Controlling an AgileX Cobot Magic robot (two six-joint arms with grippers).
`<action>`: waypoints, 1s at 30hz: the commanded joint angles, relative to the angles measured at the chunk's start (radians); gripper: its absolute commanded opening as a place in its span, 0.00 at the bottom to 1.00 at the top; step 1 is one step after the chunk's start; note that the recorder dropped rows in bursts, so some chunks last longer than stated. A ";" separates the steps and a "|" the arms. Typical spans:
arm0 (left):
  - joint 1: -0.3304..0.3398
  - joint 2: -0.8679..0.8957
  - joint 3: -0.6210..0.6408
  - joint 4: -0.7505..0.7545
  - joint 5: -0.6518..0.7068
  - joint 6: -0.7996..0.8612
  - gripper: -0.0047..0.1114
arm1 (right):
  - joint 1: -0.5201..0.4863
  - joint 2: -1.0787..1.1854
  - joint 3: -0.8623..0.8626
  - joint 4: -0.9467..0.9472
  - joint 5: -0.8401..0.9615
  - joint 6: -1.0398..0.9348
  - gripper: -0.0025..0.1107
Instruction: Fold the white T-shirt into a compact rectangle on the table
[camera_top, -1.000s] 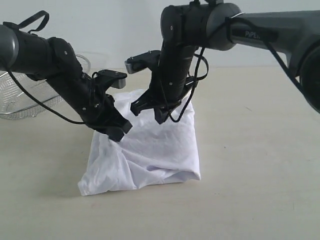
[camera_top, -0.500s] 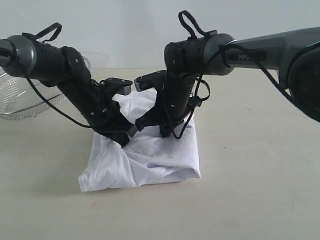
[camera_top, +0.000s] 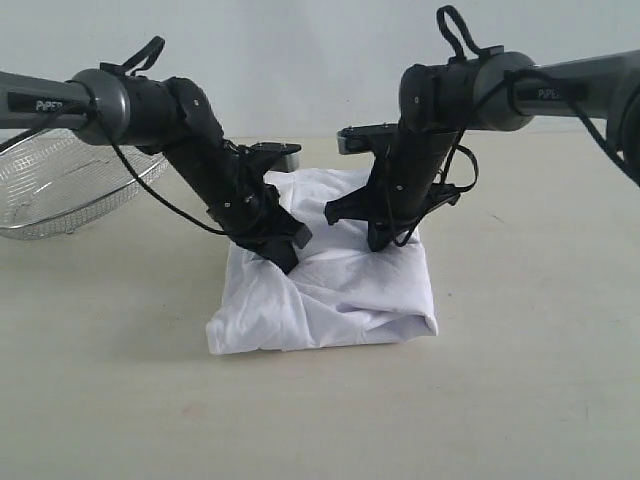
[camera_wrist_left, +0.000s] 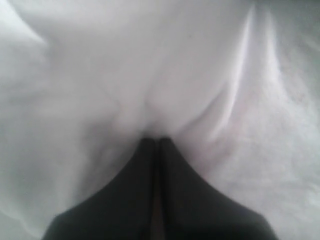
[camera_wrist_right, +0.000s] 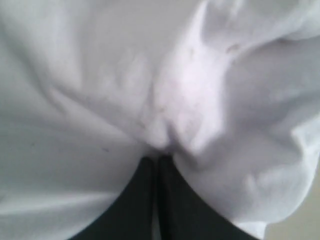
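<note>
Nearest the camera lay the bare table (camera_top: 480, 410), pale across the whole lower frame. Just above it, in the centre of the exterior view, the white T-shirt (camera_top: 330, 305) sat as a rumpled, roughly rectangular bundle. Its near edge was puffed and uneven, and its lower left corner bulged out. On top of the bundle, left of centre, the left gripper (camera_top: 284, 256) was clenched on a pinch of cloth; its wrist view showed the fingers pressed together with fabric puckered at their tips. Right of centre, the right gripper (camera_top: 377, 238) was likewise closed on a gathered ridge of the shirt. The cloth looked light, limp and apt to slump. I judged that a hold at an edge or corner, through all layers, would serve better than a mid-panel pinch. Farthest off, at the upper left, a wire basket (camera_top: 60, 190) stood well apart from the shirt.
</note>
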 joint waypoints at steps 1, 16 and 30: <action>-0.045 0.084 -0.072 -0.003 -0.016 -0.025 0.08 | -0.070 0.049 0.021 -0.141 0.018 -0.024 0.02; -0.131 0.229 -0.365 -0.078 -0.048 -0.098 0.08 | -0.226 0.049 0.018 -0.205 -0.058 -0.060 0.02; -0.141 0.227 -0.460 -0.068 -0.139 -0.153 0.08 | -0.230 0.043 0.018 -0.214 -0.240 -0.082 0.02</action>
